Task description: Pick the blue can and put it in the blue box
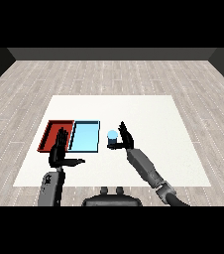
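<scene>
The blue can (112, 137) stands upright on the white table just right of the light blue tray (84, 135). My right hand (124, 138) is at the can's right side, fingers up and touching or nearly touching it, thumb reaching under it; the fingers look mostly straight. My left hand (61, 150) hovers open over the near edge of the red tray (52, 132), fingers straight and thumb out to the right. Nothing lies in either tray.
The two trays lie side by side at the table's left (148, 119). The table's near edge runs beneath my forearms. Wooden floor surrounds the table.
</scene>
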Controlling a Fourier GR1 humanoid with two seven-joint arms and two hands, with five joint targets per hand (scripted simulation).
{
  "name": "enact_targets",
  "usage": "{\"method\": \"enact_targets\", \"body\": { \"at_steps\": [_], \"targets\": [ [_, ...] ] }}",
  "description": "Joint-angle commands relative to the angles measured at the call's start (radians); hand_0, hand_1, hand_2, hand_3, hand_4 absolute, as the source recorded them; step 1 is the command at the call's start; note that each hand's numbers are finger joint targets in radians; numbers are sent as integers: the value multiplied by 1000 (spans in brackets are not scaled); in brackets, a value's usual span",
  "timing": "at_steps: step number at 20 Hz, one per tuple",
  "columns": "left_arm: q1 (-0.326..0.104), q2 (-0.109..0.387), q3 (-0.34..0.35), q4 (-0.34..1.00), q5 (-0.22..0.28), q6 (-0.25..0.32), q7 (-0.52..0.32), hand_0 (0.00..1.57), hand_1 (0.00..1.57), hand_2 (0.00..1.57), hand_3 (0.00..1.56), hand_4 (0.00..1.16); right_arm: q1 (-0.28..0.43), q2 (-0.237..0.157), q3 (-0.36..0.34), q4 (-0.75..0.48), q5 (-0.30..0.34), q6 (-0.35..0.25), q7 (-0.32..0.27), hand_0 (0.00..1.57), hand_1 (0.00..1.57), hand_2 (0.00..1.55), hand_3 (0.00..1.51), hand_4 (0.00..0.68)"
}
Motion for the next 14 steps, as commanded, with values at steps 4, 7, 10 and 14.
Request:
{"method": "enact_targets", "body": {
  "at_steps": [4, 7, 10, 14],
  "targets": [
    [35, -37, -37, -57, -17, 28, 20, 0, 0, 0, 0, 0, -93, 0, 101, 141, -114, -38, -65, 0, 0, 0, 0, 0],
    [-34, 36, 62, 45, 57, -40, -4, 0, 0, 0, 0, 0, -107, 0, 218, 135, -220, -90, -78, 0, 0, 0, 0, 0],
    [-27, 1, 11, -11, 2, 12, 29, 0, 0, 0, 0, 0, -150, 0, 287, 173, -321, -96, -99, 0, 0, 0, 0, 0],
    [66, 3, 20, -43, 29, -17, -8, 0, 0, 0, 0, 0, -119, 0, 319, 198, -324, -63, -139, 0, 0, 0, 0, 0]
  ]
}}
